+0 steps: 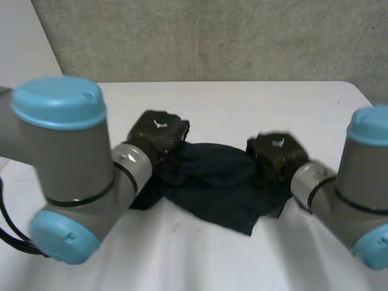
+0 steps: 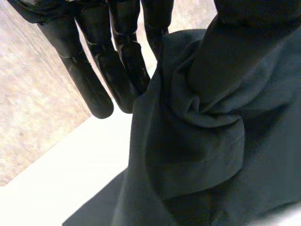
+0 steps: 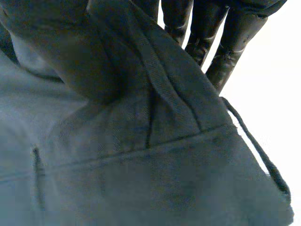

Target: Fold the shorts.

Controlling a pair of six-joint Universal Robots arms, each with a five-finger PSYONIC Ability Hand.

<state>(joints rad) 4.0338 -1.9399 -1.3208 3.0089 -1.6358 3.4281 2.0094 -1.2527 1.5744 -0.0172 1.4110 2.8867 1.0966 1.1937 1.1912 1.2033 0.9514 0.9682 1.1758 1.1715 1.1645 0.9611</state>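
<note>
The left arm enters from the near left, and the left hand sits at the left end of the shorts. In the left wrist view we see its fingers held straight and close together, with a bunched fold of the dark cloth pinched between them and the thumb. The shorts hang over the middle of the white desk, spanning the gap between the two hands. Their near edge hangs down to a point that hangs free above the desk surface. The right hand sits at the right end of the shorts, at the end of the right arm. In the right wrist view its fingers are straight, with the waistband clamped between them and the thumb. A dark drawstring trails from the waistband just beside these fingers. A grey wall stands beyond the far edge of the desk.
</note>
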